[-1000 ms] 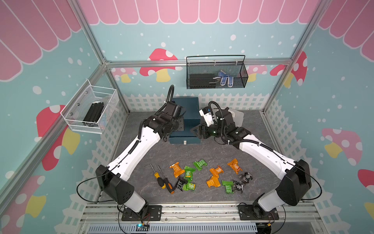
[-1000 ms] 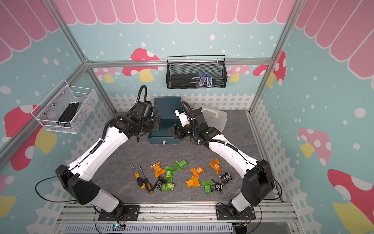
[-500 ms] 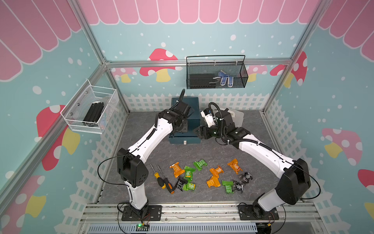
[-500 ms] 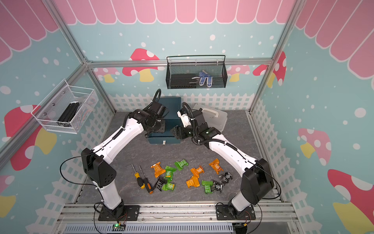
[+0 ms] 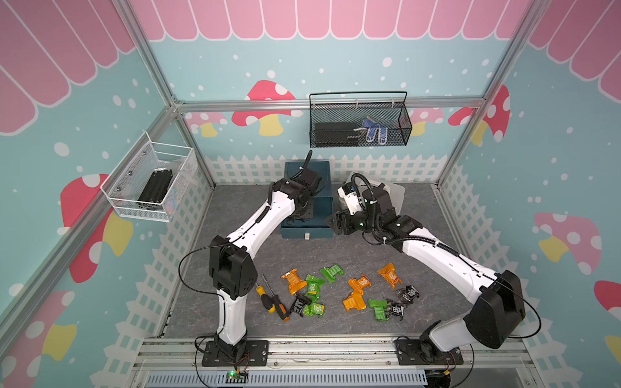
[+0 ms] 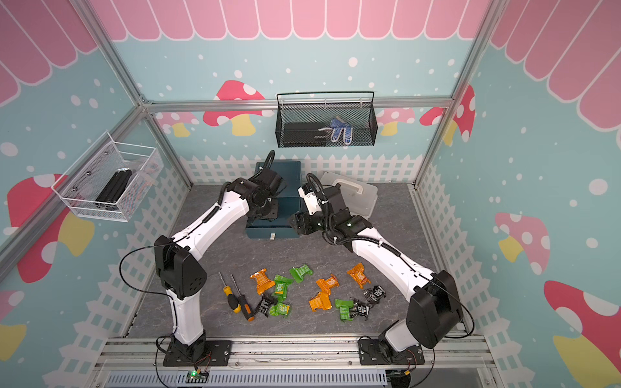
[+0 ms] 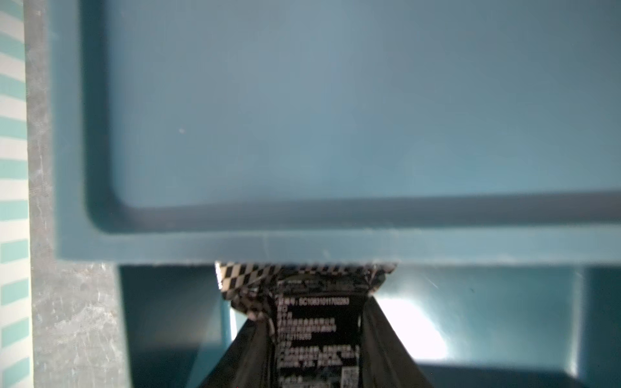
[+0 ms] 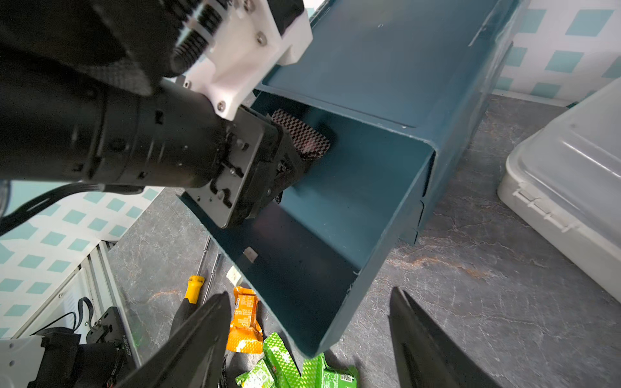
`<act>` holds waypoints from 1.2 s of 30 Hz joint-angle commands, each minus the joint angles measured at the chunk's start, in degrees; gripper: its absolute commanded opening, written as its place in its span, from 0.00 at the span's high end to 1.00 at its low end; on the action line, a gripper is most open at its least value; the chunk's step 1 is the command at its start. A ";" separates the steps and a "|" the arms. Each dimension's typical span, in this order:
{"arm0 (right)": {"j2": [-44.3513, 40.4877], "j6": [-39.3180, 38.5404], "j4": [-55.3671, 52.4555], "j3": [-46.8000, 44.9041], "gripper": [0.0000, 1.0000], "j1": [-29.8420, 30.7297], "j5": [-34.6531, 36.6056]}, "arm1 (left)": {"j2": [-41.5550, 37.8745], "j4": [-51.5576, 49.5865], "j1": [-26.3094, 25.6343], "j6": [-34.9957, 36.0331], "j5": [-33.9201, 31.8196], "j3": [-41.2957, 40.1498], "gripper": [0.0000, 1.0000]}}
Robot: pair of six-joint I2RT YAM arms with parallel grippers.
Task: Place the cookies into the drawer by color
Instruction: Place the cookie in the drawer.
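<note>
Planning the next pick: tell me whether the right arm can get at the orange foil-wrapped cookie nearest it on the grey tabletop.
Probably yes: the right gripper stands open and empty, and the orange foil-wrapped cookie lies uncovered, nothing standing between them.

A robot lab's test cell, dressed like a playset: silver aluminium frame beams (image 5: 215,105) carry printed mushroom-and-picket-fence wall panels (image 5: 336,50) around a grey marble-patterned tabletop (image 5: 302,252). Two white-and-black robot arms (image 5: 255,225) are bolted to a metal rail (image 5: 336,349) along its front edge.

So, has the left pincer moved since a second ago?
Yes: the left pincer moved down at the drawer cabinet's open drawer, a black cookie between its jaws.
</note>
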 commanded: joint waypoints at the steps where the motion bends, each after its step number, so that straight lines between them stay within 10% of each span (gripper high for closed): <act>1: -3.10 -0.58 0.16 -1.46 0.23 -0.29 1.34 | 0.39 -1.94 0.28 -0.53 -2.16 1.79 0.54; 36: -17.31 2.75 -8.27 -16.33 0.21 -0.95 12.01 | -11.92 1.41 -1.16 0.96 0.42 -2.42 0.23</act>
